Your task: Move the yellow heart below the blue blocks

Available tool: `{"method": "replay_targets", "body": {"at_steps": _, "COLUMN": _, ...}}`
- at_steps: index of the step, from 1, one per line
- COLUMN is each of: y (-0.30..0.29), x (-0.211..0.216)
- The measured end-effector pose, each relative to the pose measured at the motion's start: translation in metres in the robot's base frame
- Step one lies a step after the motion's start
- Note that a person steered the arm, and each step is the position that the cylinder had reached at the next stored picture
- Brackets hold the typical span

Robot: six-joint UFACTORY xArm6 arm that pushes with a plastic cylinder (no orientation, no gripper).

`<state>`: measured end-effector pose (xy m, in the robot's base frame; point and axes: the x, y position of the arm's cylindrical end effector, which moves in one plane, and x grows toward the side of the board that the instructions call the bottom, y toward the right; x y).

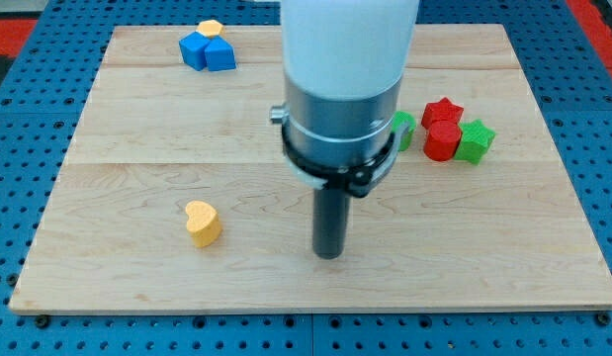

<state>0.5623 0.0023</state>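
Observation:
The yellow heart lies on the wooden board at the lower left. Two blue blocks sit close together near the view's top left, with a second yellow block touching them at the top. My tip rests on the board to the right of the yellow heart, well apart from it and far below the blue blocks.
At the view's right is a cluster: a red star, a red block, a green star, and a green block partly hidden behind the arm. The wooden board lies on a blue pegboard.

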Motion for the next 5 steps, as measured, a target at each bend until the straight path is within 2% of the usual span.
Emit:
{"method": "replay_targets", "body": {"at_steps": 1, "y": -0.083, "x": -0.007}}
{"method": "replay_targets", "body": {"at_steps": 2, "y": -0.121, "x": -0.011}}
{"method": "replay_targets", "body": {"at_steps": 3, "y": -0.121, "x": -0.039}}
{"method": "replay_targets", "body": {"at_steps": 4, "y": -0.186, "x": -0.073}}
{"method": "replay_targets", "body": {"at_steps": 5, "y": -0.22, "x": -0.094}}
